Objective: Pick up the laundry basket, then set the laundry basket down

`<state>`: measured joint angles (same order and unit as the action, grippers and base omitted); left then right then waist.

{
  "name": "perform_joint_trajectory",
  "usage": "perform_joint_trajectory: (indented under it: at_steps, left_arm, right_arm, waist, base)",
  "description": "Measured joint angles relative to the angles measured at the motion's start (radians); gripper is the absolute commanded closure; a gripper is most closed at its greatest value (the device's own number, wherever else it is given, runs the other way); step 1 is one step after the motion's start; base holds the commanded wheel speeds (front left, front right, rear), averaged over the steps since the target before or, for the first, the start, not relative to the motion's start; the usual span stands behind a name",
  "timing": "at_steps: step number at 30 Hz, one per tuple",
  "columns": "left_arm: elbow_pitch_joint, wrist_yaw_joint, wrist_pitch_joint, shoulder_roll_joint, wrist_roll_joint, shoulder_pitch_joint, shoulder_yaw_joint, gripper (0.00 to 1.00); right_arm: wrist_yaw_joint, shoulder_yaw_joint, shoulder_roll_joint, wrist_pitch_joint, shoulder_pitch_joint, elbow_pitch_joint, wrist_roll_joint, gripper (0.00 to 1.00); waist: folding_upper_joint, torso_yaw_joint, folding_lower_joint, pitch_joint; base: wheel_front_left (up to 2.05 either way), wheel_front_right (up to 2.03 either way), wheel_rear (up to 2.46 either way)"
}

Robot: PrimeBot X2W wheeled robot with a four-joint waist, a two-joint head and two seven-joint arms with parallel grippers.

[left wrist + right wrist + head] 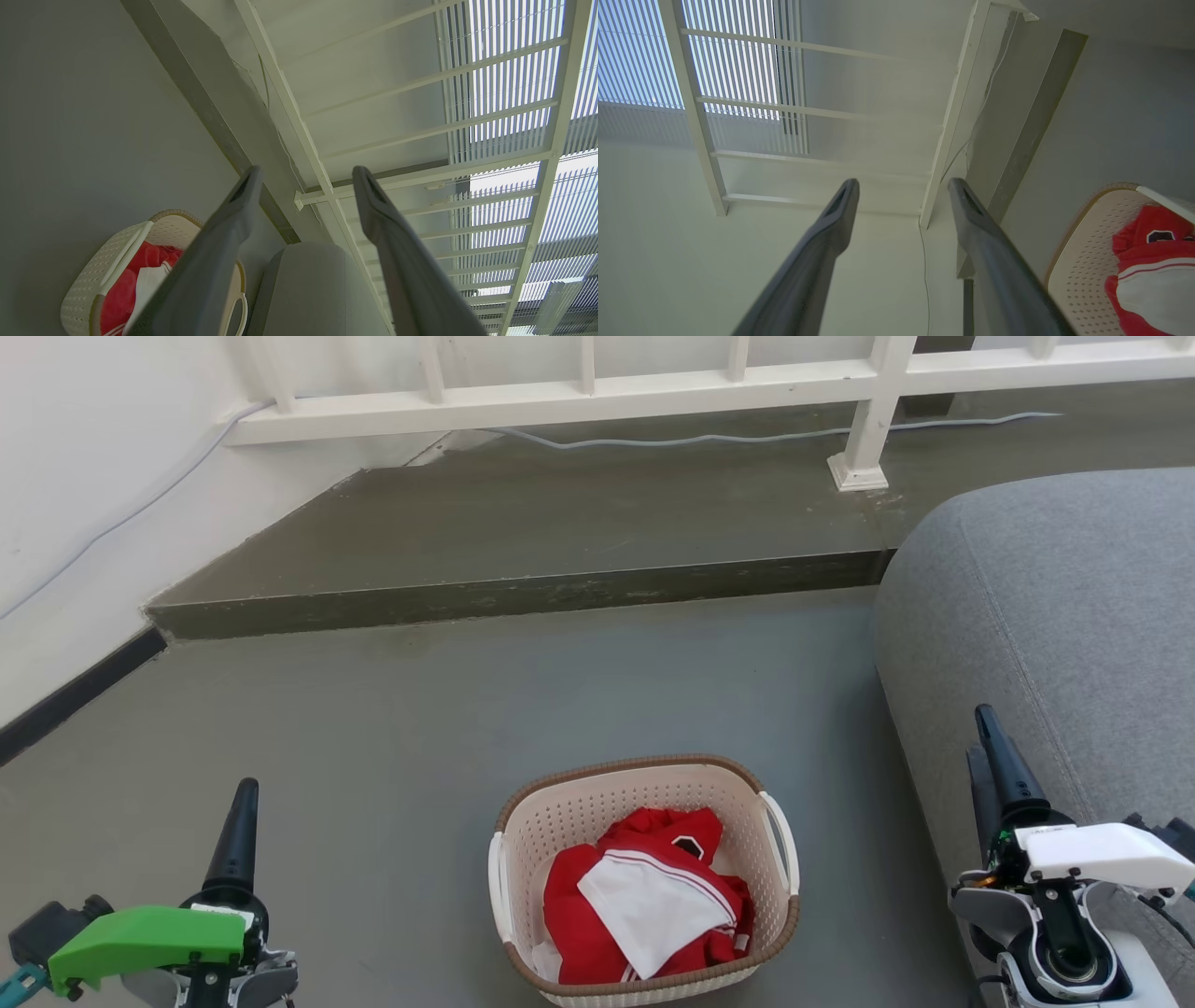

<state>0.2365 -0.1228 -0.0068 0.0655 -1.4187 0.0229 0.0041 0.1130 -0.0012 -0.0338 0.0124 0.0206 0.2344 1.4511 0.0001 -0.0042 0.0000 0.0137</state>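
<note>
On either side of laundry basket (571, 819), left tool (306, 175) and right tool (901, 186) hover clear, both spread, empty

1 laundry basket (579, 814), w/ 2 white side handles (782, 840). Clothes (653, 896) in it: red and white fabric, bunched; no. of pcs can't tell. Grippers: 2, i.e. 1 left gripper (307, 177) and 1 right gripper (903, 185). Wrist views give 2 dark fingers (233, 219) ea., 4 total. 1 grey sofa (1055, 616). 1 raised step (523, 588) in the floor. 1 white railing (579, 394), w/ 1 post foot (859, 474) on the step. Cable (709, 437): 1 run on the step, 1 more on the wall at left; same cable or 2, can't tell.
</note>
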Motion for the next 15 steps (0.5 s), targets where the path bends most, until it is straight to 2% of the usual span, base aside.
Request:
perform_joint_trajectory:
  at_steps: [8, 15]
  left_arm:
    - [-0.005, 0.0, -0.031, 0.024, 0.11, 0.0, -0.012, 0.0]
    - [-0.014, 0.0, -0.057, 0.057, 0.276, 0.002, -0.034, 0.0]
  right_arm:
    - [0.0, 0.04, -0.031, 0.027, 0.008, -0.012, -0.133, 0.0]
    - [0.001, 0.04, -0.031, 0.053, 0.013, -0.027, -0.267, 0.0]
  waist:
    - [0.0, 0.0, 0.0, 0.001]
    - [0.0, -0.002, 0.0, 0.002]
  base:
    - [0.0, 0.0, 0.0]
    - [0.0, 0.0, 0.0]
